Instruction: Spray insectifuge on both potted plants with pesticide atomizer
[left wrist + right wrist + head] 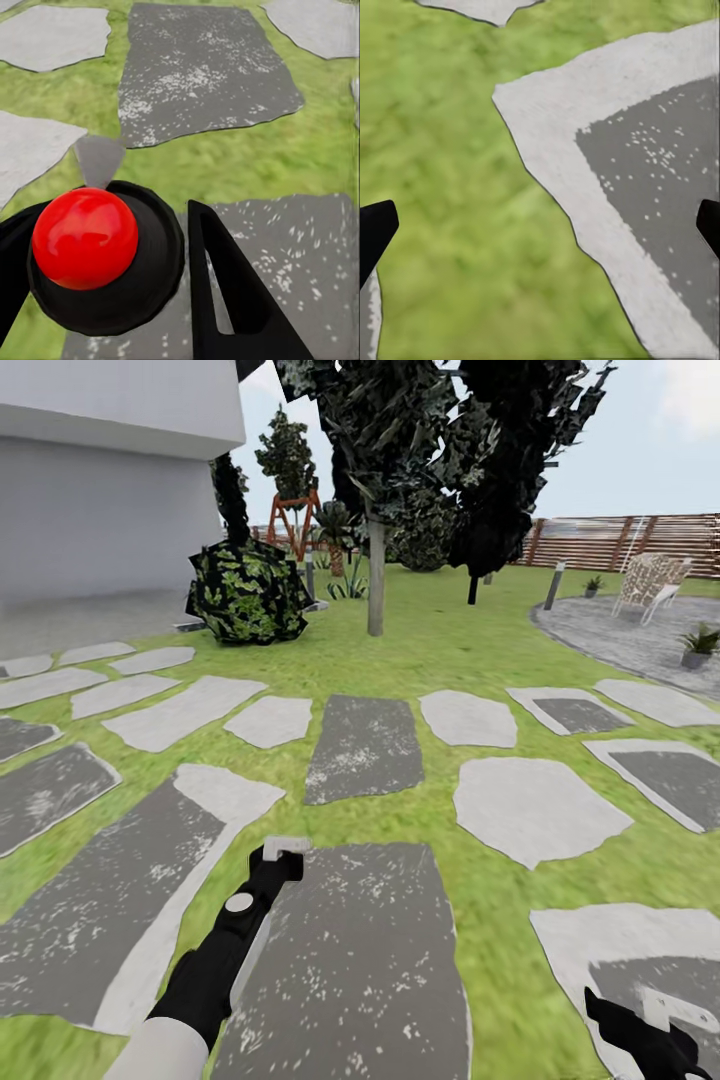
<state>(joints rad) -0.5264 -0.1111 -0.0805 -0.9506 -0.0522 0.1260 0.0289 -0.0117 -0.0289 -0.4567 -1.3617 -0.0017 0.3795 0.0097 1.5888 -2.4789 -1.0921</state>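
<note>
My left gripper (pixel 281 857) (pixel 105 221) is shut on the pesticide atomizer (pixel 86 240), a black round body with a glossy red ball on top and a grey cone nozzle. It hangs low over a dark stepping stone (pixel 345 970). My right gripper (pixel 655 1032) (pixel 544 225) is open and empty above grass and a pale stone. One potted plant (pixel 698 644) stands on the grey paving (pixel 620 635) at the far right. A second, smaller one (pixel 594 586) sits further back near the fence.
Stepping stones (pixel 365 745) cross the lawn ahead. A tree trunk (pixel 376 575) and a dark leafy bush (pixel 247 592) stand mid-lawn. A wicker chair (pixel 650 584) and a short post (pixel 553 587) are by the paving, with the slatted fence (pixel 640 540) behind and a grey wall (pixel 100 510) at left.
</note>
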